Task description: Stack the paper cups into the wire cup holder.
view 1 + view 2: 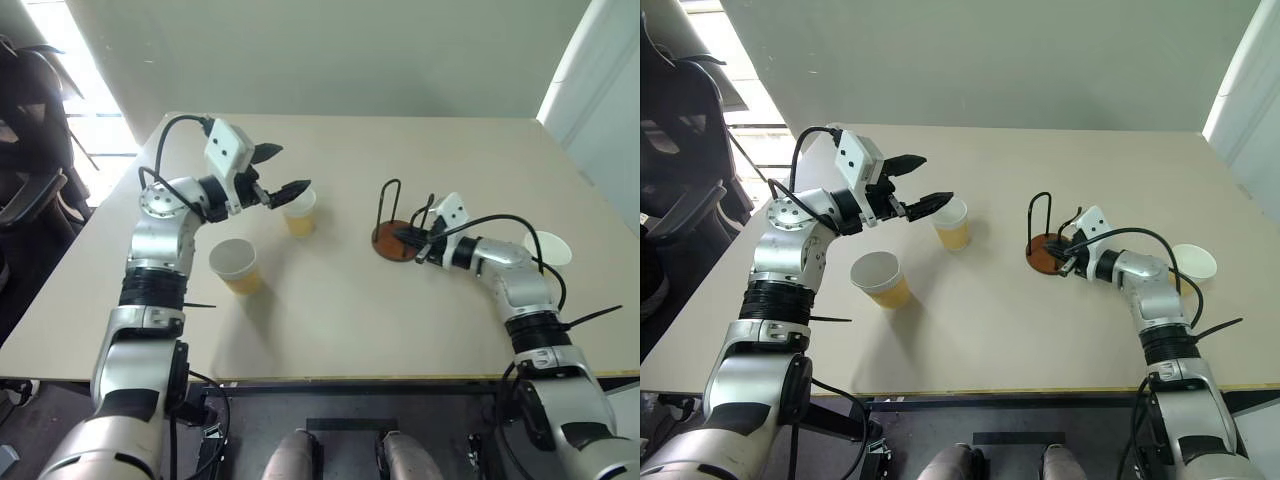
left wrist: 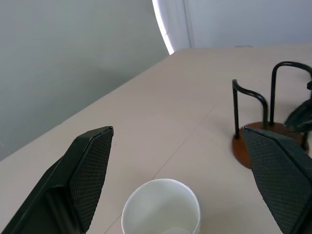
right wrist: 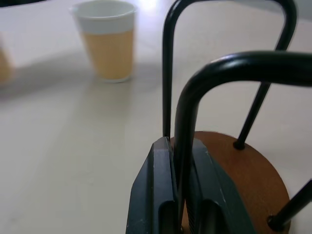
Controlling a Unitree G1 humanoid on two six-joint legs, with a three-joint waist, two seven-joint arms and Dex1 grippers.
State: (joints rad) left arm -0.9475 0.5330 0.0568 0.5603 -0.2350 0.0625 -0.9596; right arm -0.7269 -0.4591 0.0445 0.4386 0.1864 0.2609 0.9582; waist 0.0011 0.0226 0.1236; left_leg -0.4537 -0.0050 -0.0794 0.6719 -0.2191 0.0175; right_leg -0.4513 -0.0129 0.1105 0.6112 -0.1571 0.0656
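Observation:
Three paper cups stand on the tan table: one near the middle, one closer to the front left, and one at the right, partly behind my right arm. My left gripper hovers open just above and left of the middle cup, which shows below and between its fingers. The wire cup holder, a reddish-brown disc with two black wire loops, stands right of centre. My right gripper is shut on one wire loop just above the base.
The table has its front edge close to me and its corners at the far left and far right. Dark chairs stand beyond its left side. A pale wall runs behind it.

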